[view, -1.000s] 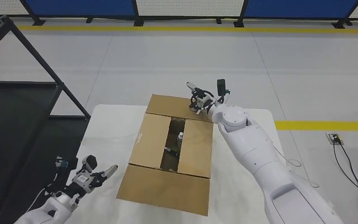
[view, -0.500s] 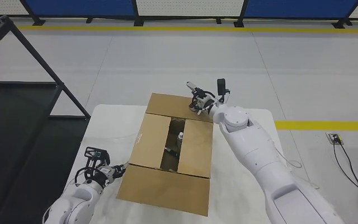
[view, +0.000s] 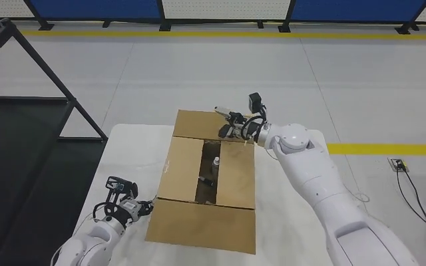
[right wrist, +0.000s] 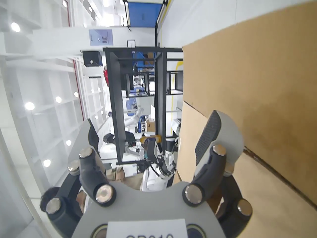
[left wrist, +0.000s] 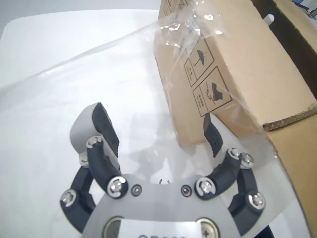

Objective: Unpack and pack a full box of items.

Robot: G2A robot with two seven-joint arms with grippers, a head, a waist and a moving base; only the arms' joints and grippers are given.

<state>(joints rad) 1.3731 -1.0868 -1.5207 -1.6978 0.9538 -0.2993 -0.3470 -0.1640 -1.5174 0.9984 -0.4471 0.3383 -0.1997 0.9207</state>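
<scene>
Hovering low at the lower left of the top view, the left gripper (view: 148, 205) sits just beside the near left corner of the cardboard box (view: 203, 226), its jaws spread wide and holding nothing. Its wrist view shows a wide sheet of clear plastic film spread over the table and against the box's side by the fingers. One pad (left wrist: 210, 134) is against the cardboard, so the gripper looks to be pushing the box straight. The cardboard box stands in the middle of the table (view: 126, 153). Its side flaps (view: 183, 166) lie almost shut, and a white bottle (view: 215, 161) shows in the dark gap between them. Higher in the frame, the right gripper (view: 229, 123) is at the far flap (view: 200, 123), also open and empty, probably there to fold that flap back.
</scene>
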